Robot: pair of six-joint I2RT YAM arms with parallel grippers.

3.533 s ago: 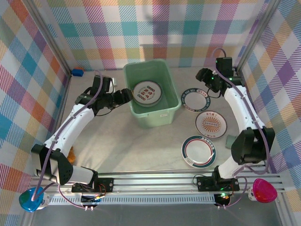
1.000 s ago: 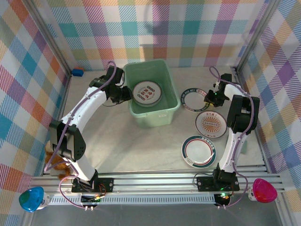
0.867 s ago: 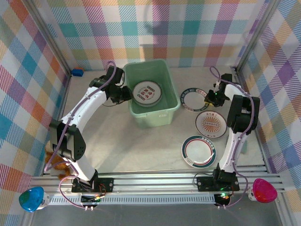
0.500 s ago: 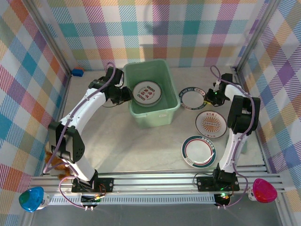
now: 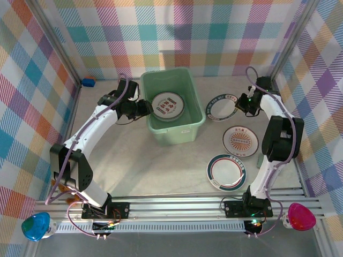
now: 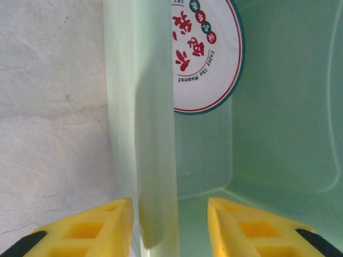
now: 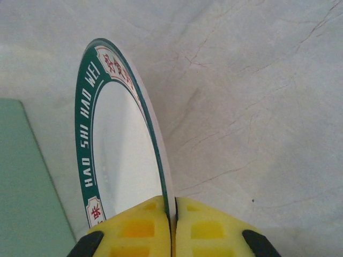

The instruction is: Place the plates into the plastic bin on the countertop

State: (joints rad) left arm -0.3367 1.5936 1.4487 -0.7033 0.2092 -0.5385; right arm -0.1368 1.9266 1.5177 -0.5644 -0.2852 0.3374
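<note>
The mint-green plastic bin (image 5: 172, 135) stands at the back middle of the countertop (image 5: 144, 166), with one red-lettered plate (image 5: 168, 105) lying flat inside. My right gripper (image 5: 242, 104) is shut on the rim of a green-rimmed plate (image 5: 222, 107), tilted up off the countertop right of the bin. In the right wrist view the pads (image 7: 172, 219) pinch that plate's (image 7: 123, 155) edge. My left gripper (image 5: 143, 107) is open astride the bin's left wall (image 6: 153, 134), one finger (image 6: 96, 225) outside and the other inside, with a gap on the inner side. Two more plates lie flat: an orange-centred one (image 5: 240, 141) and a green-and-red-rimmed one (image 5: 226, 171).
A small blue object (image 5: 88, 82) sits in the back left corner. The metal rail (image 5: 177, 206) runs along the near edge, and plaid walls close in both sides. Open countertop lies in front of the bin.
My right gripper has closed on the green-rimmed plate's rim and raised it to a tilt. My left gripper's jaws have narrowed around the bin wall.
</note>
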